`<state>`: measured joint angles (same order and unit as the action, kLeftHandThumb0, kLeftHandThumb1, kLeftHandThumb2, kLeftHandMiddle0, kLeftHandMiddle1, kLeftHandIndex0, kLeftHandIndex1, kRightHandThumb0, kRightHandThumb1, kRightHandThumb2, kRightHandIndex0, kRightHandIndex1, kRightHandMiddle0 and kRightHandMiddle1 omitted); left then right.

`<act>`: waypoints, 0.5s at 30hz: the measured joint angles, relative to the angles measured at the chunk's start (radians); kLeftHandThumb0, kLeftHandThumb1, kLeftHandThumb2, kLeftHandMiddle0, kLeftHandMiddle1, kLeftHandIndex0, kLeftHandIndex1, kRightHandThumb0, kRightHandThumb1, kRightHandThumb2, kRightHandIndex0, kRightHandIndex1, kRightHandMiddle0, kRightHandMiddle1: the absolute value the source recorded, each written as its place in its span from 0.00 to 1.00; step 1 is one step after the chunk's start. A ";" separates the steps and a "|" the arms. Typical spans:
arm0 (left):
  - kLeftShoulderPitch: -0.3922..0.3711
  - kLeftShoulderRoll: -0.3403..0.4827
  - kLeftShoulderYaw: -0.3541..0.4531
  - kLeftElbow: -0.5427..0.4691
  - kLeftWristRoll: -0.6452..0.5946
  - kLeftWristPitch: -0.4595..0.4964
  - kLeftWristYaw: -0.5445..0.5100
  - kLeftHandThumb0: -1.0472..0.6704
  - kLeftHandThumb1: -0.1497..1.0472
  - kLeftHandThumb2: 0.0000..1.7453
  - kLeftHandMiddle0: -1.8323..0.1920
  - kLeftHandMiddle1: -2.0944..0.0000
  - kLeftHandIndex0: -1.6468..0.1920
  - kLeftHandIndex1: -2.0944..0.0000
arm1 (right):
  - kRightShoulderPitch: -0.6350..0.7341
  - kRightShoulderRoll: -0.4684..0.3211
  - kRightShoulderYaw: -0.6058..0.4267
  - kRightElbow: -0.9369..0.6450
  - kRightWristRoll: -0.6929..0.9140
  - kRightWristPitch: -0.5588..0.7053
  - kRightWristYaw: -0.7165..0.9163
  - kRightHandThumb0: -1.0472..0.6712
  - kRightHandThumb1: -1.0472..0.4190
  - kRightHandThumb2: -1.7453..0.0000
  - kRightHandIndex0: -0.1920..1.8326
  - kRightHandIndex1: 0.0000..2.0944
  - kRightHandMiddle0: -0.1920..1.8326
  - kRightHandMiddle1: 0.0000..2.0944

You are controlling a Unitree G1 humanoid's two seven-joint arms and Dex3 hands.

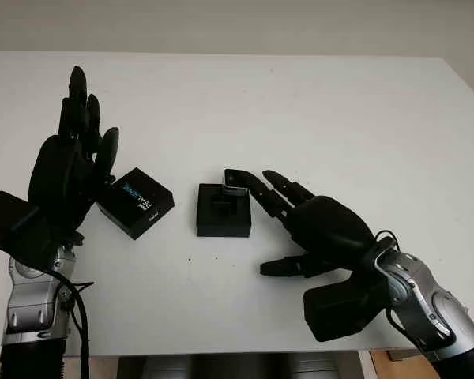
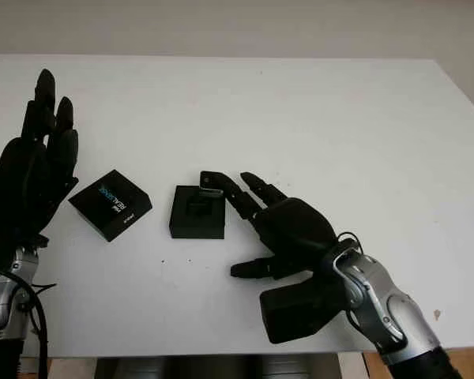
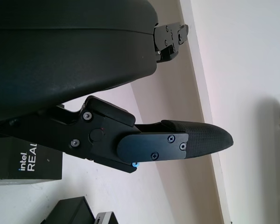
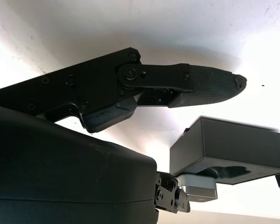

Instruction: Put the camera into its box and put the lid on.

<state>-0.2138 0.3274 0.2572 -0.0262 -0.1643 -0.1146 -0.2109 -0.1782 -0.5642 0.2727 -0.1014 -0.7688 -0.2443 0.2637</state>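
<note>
The open black box [image 1: 223,210] sits mid-table. The small silver-and-black camera [image 1: 236,182] stands tilted at the box's far right corner, partly inside it. My right hand [image 1: 257,225] reaches in from the right with its fingertips [image 1: 245,180] against the camera and its thumb held apart over the table; it is open. In the right wrist view the camera [image 4: 198,191] is pressed against the box [image 4: 233,147] under one finger. The black lid [image 1: 136,202], printed "intel REALSENSE", lies left of the box. My left hand [image 1: 91,118] is raised beside the lid, open and holding nothing.
The white table [image 1: 316,110] stretches far and right of the box. Its front edge [image 1: 205,351] runs just below both forearms. The lid [image 3: 28,165] shows close behind the left hand in the left wrist view.
</note>
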 measured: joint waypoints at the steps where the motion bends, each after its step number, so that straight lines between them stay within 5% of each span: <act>1: 0.000 0.000 0.000 0.000 0.001 0.000 0.000 0.17 1.00 0.27 1.00 0.98 1.00 0.99 | -0.004 0.001 0.001 0.002 0.002 0.000 0.003 0.07 0.00 0.72 0.05 0.03 0.12 0.03; 15: 0.000 -0.009 -0.002 0.006 0.005 -0.010 0.008 0.17 1.00 0.27 1.00 0.98 1.00 1.00 | -0.018 0.001 0.015 0.026 0.008 -0.040 -0.030 0.09 0.00 0.71 0.06 0.03 0.12 0.03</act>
<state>-0.2139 0.3188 0.2552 -0.0198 -0.1596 -0.1245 -0.2024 -0.1960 -0.5633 0.2873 -0.0752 -0.7610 -0.2846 0.2332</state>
